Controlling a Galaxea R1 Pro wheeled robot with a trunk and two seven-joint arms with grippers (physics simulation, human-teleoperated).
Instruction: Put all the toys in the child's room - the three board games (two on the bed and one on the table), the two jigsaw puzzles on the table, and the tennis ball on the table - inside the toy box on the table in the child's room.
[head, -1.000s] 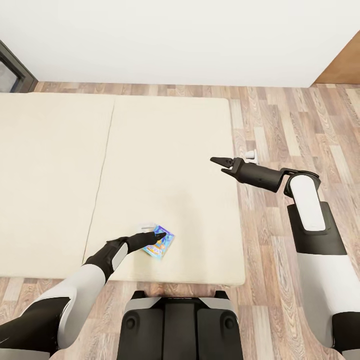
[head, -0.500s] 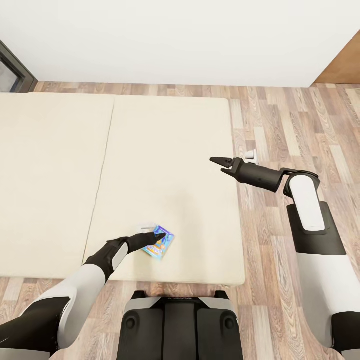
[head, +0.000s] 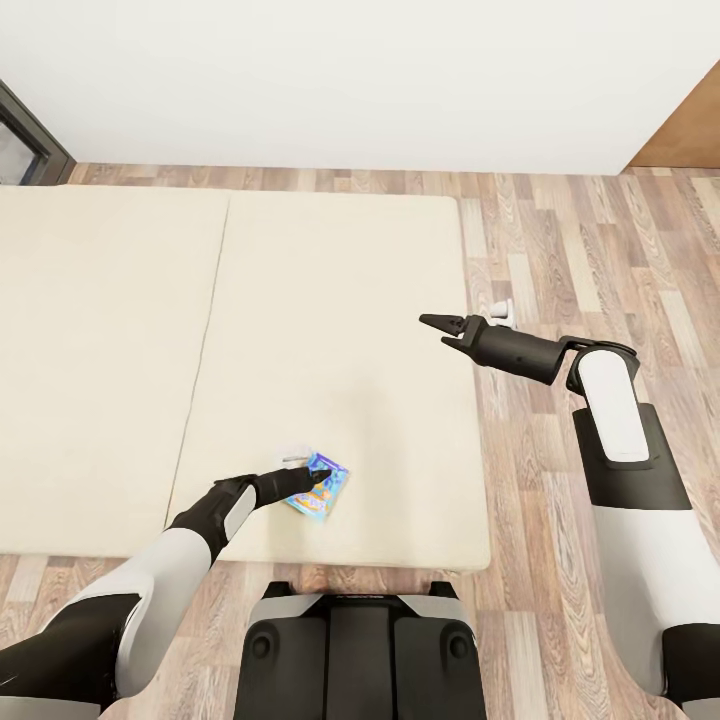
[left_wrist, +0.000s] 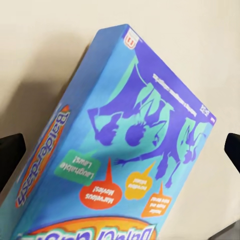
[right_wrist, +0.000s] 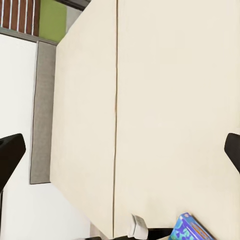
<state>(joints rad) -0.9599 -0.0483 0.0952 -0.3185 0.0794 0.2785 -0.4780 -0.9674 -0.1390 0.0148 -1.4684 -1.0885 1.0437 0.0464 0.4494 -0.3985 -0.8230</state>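
Board game: we see one flat blue and purple cardboard board game box (head: 319, 486) lying on the wide cream mattress of the bed (head: 120, 330), near the bed's front edge, just ahead of our base.
Box up close: in the left wrist view the blue and purple box (left_wrist: 120, 150) sits between our two dark fingertips (left_wrist: 10, 155), with cream bed around it; we read orange and green speech-bubble labels on its printed face.
Left end effector: our left end effector (head: 305, 480) is at the box on the bed, its fingers spread to either side of the box; we cannot tell whether the pads touch the box.
Right end effector: our right end effector (head: 440, 325) hangs above the right part of the bed, well apart from the box, fingers spread wide and holding nothing.
Right wrist view: we see the cream bed (right_wrist: 165, 100) with its long seam, and the blue box (right_wrist: 192, 229) at the frame's edge.
Floor: wood-plank floor (head: 560, 250) lies to the right of the bed.
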